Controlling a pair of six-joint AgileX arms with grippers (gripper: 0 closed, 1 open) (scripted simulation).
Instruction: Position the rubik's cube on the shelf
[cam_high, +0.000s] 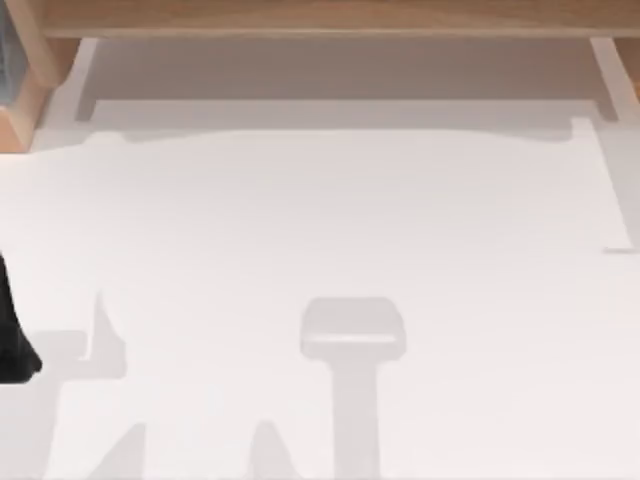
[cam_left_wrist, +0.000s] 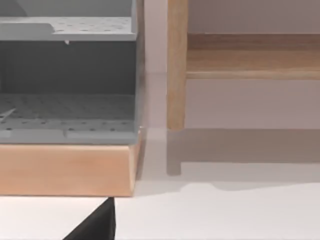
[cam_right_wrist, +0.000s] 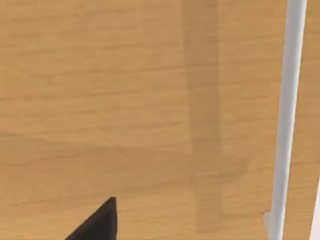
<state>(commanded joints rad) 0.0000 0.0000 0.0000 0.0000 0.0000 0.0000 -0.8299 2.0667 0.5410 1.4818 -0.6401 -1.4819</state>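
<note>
Left claw (cam_high: 15, 340) cut off at table's (cam_high: 330, 230) left edge, shelf (cam_high: 330, 15) beyond

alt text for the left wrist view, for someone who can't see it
A light-brown wooden shelf on an upright side support stands over a white table. Beside it sits a grey perforated rack on a wooden base. A dark tip of the left hand shows at the frame's edge.

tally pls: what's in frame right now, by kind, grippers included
Wooden shelf: 1
Grey perforated rack on a wooden base: 1
Wooden panel with a white handle: 1
Grippers: 2, left gripper facing the rack, right gripper close over the wooden panel
Total: 5
</note>
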